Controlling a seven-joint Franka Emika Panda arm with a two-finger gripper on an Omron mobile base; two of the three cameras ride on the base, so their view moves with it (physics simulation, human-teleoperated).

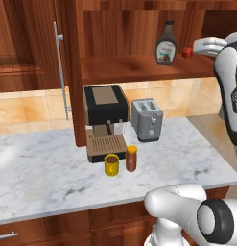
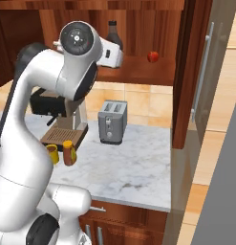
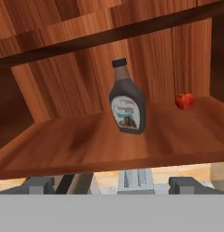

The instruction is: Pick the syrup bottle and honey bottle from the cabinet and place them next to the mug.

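Brown and bell-shaped, the syrup bottle (image 3: pixel 127 106) stood upright mid-shelf in the cabinet (image 1: pixel 139 67), well back from the shelf's front edge. The hand (image 3: pixel 111 185) was seen released before it. Rigid, smooth plastic was judged likely; its wide body was favoured for grasping.

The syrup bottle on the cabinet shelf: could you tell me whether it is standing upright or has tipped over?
Upright. The syrup bottle stands on its wide base on the cabinet shelf, black cap on top, label facing the camera; the left base view shows the same.
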